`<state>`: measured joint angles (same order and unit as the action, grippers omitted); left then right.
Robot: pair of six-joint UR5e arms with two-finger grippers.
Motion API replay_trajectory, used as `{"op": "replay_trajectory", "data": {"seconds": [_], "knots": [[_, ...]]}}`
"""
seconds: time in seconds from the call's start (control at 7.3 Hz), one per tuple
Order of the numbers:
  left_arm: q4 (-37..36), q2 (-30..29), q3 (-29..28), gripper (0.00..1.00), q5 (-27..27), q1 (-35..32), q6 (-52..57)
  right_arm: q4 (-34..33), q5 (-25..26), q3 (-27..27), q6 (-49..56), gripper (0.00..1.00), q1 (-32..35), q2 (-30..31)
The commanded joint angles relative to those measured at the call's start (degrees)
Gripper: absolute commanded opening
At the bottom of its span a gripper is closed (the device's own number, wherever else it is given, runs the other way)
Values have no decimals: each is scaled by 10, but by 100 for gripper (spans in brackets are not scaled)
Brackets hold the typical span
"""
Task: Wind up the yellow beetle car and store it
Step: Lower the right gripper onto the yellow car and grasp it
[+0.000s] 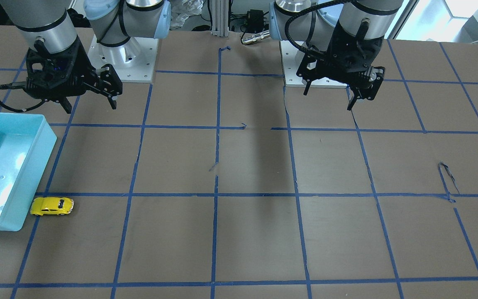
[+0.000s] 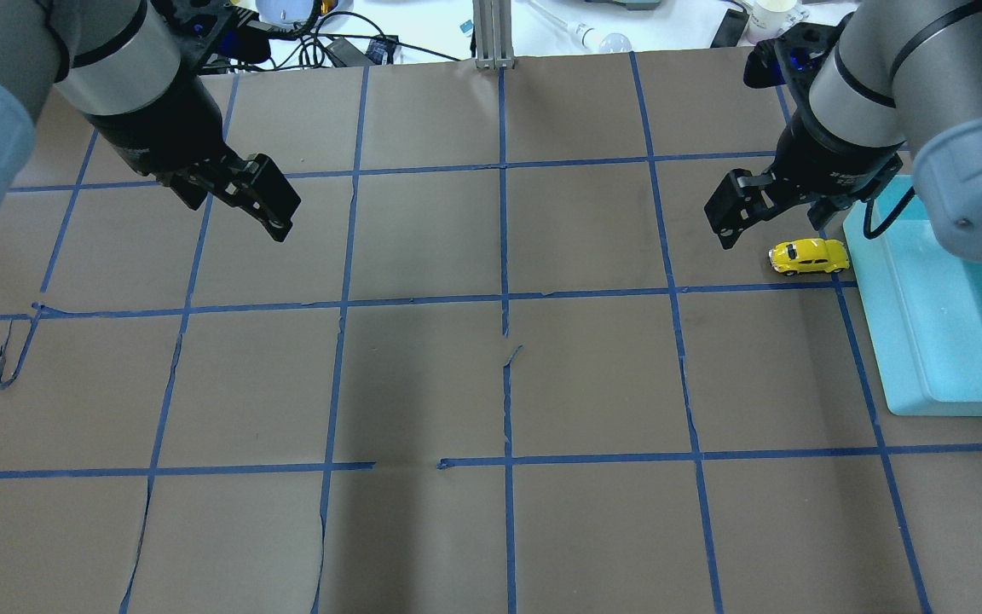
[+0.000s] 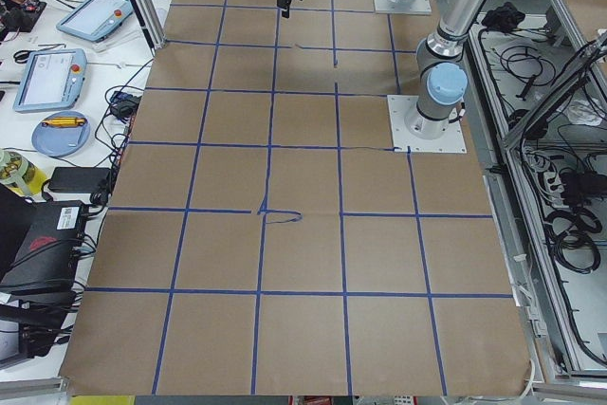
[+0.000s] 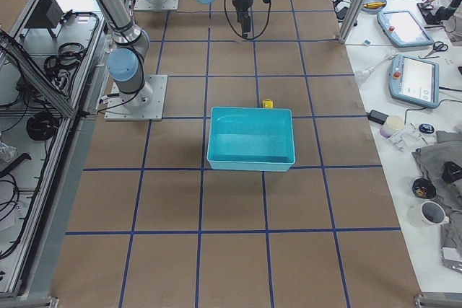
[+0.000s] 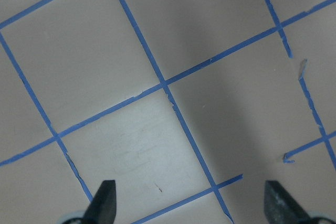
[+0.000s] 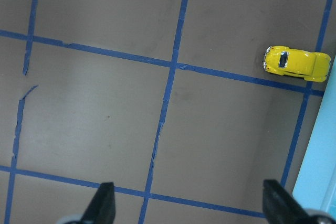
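Overhead: yellow beetle car (image 2: 808, 256) beside bin (image 2: 883, 324); exterior right: mostly hidden

The car (image 1: 52, 206) stands on the table (image 1: 255, 241) on the robot's right side. It is just beside the bin (image 1: 50, 135), outside its inward wall, toward the end far from the robot. The right gripper (image 1: 90, 106) hangs above the table near both. The left gripper (image 1: 328, 99) hangs over the other half, well apart.
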<state>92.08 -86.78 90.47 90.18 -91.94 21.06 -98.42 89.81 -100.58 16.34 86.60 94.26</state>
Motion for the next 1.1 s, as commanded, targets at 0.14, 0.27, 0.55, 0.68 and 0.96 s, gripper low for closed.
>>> {"op": "replay_trajectory", "data": {"seconds": [0.14,0.27,0.55,0.68,0.96], "knots": [[2,15,15,100,-6,13,-8,-39,26,-37,99,100,-37,-14],[-38,10,21,100,1,13,-49,-95,28,-68,156,100,-50,-30],[-91,8,32,100,3,12,-138,-198,33,-107,357,100,-75,-62],[-101,10,35,94,0,12,-234,-223,46,-111,460,100,-95,-79],[-100,11,37,100,3,10,-244,-272,48,-111,624,100,-108,-135]]}}
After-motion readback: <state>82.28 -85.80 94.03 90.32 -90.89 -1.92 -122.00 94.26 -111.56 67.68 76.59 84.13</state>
